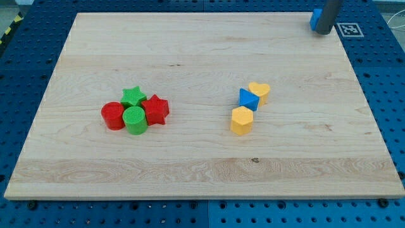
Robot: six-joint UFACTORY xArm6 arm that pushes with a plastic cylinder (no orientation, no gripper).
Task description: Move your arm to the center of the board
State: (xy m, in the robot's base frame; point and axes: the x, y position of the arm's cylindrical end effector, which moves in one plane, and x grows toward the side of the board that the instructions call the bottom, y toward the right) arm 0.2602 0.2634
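Wooden surface (202, 171), pale board on a blue pegboard bench (25, 57).

Near edge (view's bottom): wide bare strip of wood runs the full width, no blocks on it.

Middle band, view's left: tight cluster of four, all touching or nearly so. Green cylinder (135, 120) nearest, red cylinder (113, 116) just to its left, red star (155, 110) to its right, green star (133, 96) behind. Open wood between this cluster and the left edge.

Middle band, view's right: three blocks in a slanted line, touching. Yellow hexagon (241, 120) nearest, blue triangle behind it, yellow heart (259, 91) furthest. Open wood to the right edge.

Centre of the board lies between the two groups, a clear gap, nothing standing on it.

Far band (view's top): bare wood across most of the width.

Far right corner: my tip (323, 31), the tool, a dark rod holding nothing, no jaws to open. It stands at the board's top edge, touching a blue block (314, 19) whose shape I cannot tell. A square marker (349, 29) sits just right. Tip is well apart from both groups and the centre.
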